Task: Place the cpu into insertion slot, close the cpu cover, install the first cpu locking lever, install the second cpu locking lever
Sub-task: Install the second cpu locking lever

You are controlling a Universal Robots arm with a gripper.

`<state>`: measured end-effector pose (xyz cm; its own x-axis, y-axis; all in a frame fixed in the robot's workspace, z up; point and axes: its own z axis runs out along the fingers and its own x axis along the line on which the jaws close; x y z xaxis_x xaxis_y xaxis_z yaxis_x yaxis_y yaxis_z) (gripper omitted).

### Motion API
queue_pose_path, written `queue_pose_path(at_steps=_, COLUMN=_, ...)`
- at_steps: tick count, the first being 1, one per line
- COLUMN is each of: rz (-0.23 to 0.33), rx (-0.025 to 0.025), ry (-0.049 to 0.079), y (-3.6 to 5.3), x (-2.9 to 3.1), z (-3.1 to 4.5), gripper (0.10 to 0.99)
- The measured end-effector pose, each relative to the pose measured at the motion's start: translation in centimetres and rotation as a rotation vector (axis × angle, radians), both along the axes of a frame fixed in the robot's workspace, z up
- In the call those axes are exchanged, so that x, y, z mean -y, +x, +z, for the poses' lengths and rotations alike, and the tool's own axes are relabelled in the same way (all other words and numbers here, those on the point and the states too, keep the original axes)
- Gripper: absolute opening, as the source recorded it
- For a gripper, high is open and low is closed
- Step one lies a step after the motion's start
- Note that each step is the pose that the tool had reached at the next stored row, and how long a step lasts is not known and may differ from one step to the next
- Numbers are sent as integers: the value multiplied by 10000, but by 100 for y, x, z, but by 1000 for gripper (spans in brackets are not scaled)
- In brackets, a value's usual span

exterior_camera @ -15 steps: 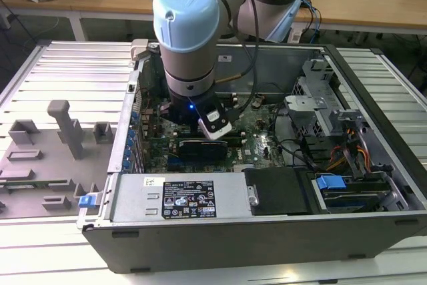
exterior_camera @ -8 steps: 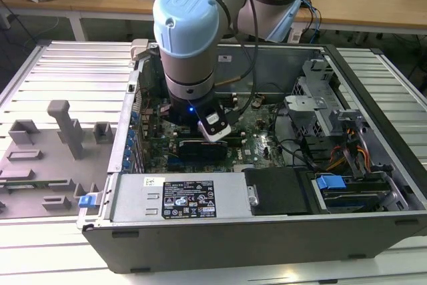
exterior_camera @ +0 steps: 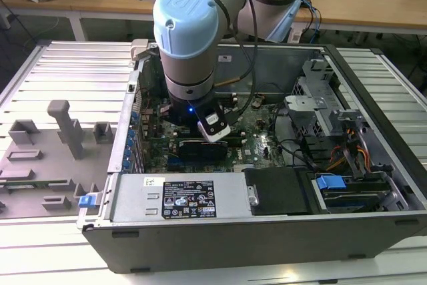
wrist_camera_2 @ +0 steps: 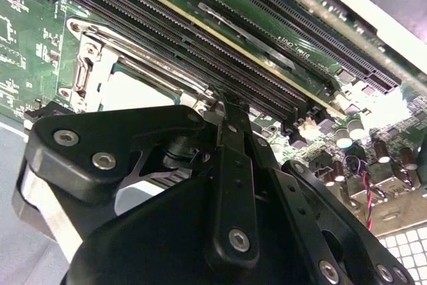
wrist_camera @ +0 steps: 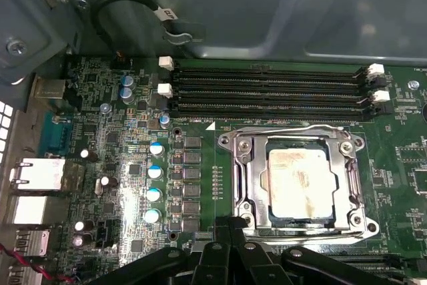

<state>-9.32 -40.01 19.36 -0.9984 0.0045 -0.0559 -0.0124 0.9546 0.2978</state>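
The cpu (wrist_camera: 300, 181) lies flat in the insertion slot (wrist_camera: 235, 221) on the green board, its silver top showing through the window of the cpu cover (wrist_camera: 253, 178), which is down over it. A thin metal lever rod (wrist_camera: 293, 129) runs along the socket's edge beside the memory slots. My gripper (wrist_camera: 230, 228) hovers at the socket's edge near one corner. Its black fingers (wrist_camera_2: 233, 158) are pressed together with nothing visible between them. In the second wrist view the cpu (wrist_camera_2: 133, 88) and the gripper (wrist_camera_2: 225, 98) show close together. The arm (exterior_camera: 190, 45) reaches down into the open computer case.
Long black memory slots (wrist_camera: 267, 88) run beside the socket. Blue-topped capacitors (wrist_camera: 155, 171) and a black cable (wrist_camera: 133, 5) stand near it. The case holds a power supply (exterior_camera: 180, 198) and a drive cage (exterior_camera: 320, 118). A grey fixture (exterior_camera: 60, 138) sits at the exterior view's left.
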Motion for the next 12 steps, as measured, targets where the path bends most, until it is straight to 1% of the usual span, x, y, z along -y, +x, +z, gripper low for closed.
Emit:
queue_pose_path(at_steps=3, rz=-1, rx=1, ry=-12, y=0, x=-1, z=1, gripper=106)
queue_pose_path(at_steps=5, rz=-1, rx=1, ry=-64, y=0, x=-1, z=6, gripper=106)
queue_pose_path(at_steps=10, rz=-1, rx=1, ry=-80, y=8, x=-1, z=94, gripper=106)
queue_pose_path(at_steps=12, rz=-1, rx=0, ry=-93, y=19, x=-1, z=110, gripper=106)
